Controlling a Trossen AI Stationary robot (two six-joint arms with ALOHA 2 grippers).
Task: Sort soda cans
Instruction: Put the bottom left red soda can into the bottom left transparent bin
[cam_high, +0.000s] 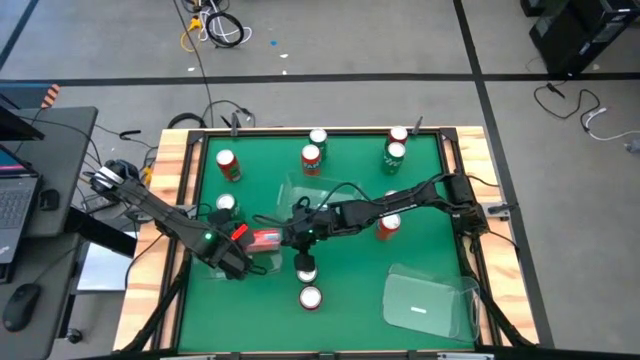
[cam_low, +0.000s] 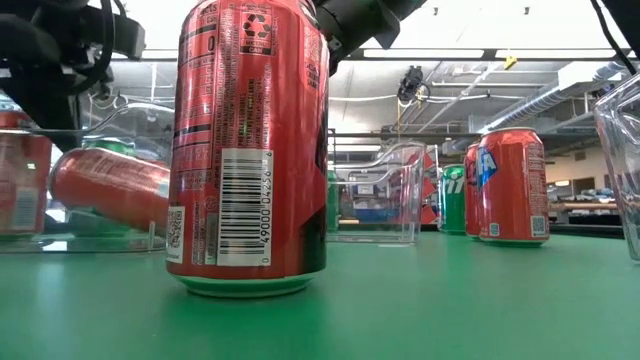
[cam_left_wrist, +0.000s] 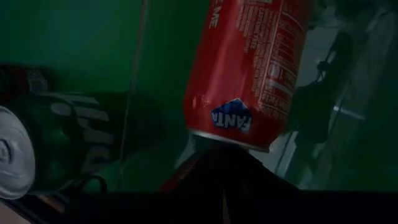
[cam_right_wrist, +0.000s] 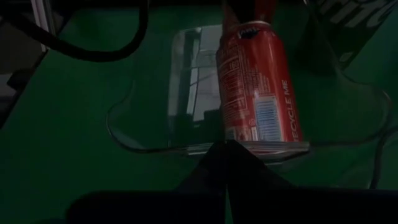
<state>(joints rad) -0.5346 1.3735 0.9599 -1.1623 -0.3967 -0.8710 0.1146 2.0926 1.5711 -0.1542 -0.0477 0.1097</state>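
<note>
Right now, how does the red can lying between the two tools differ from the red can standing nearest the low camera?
The lying red can is on its side inside a clear bin; the nearest red can stands upright on the bare green table. The lying can sits between the left tool and right tool; the nearest can stands apart from both. Both are red-bodied.

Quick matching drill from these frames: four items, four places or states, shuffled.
Things:
A. red can on its side
B. green can
C. clear bin away from both arms
D. right tool

Places or states:
1. upright, by the table edge at the top of the high view
2. lying in a clear bin mid-table
3. shut, at mid-table
4. lower right of the table in the high view

Pairs: A-2, B-1, C-4, D-3
</note>
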